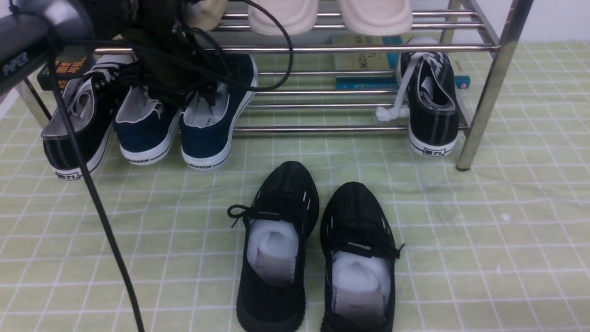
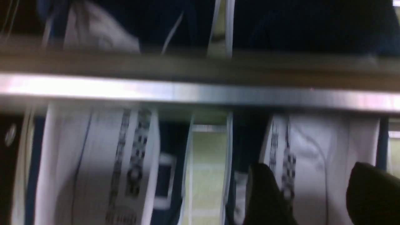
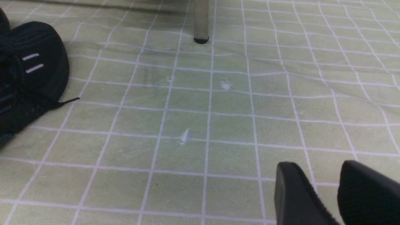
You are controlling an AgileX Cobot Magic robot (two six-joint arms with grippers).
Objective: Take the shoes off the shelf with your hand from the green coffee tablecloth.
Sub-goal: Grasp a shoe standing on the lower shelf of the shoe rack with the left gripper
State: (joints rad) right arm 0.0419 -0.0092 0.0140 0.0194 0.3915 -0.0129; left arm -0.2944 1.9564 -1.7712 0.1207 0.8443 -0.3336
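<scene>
The navy shoes [image 1: 145,127] [image 1: 209,129] stand side by side on the lower tier of the chrome shelf [image 1: 350,48], heels toward me, at its left end. My left arm [image 1: 41,32] reaches in from the upper left, and cables hide its gripper over the right navy shoe. In the left wrist view that gripper [image 2: 315,190] is open. Its dark fingers [image 2: 265,193] sit on either side of one shoe's white lining [image 2: 315,147], below a shelf bar [image 2: 200,93]. My right gripper [image 3: 325,193] hangs open and empty over the green coffee tablecloth [image 3: 200,109].
Two all-black knit sneakers [image 1: 276,240] [image 1: 359,258] lie on the cloth in front of the shelf. Black lace-up sneakers stand at the shelf's left [image 1: 78,120] and right [image 1: 431,106] ends. Beige slippers [image 1: 375,16] rest on the top tier. Books [image 1: 364,60] lie behind. A shelf leg [image 1: 484,101] stands at right.
</scene>
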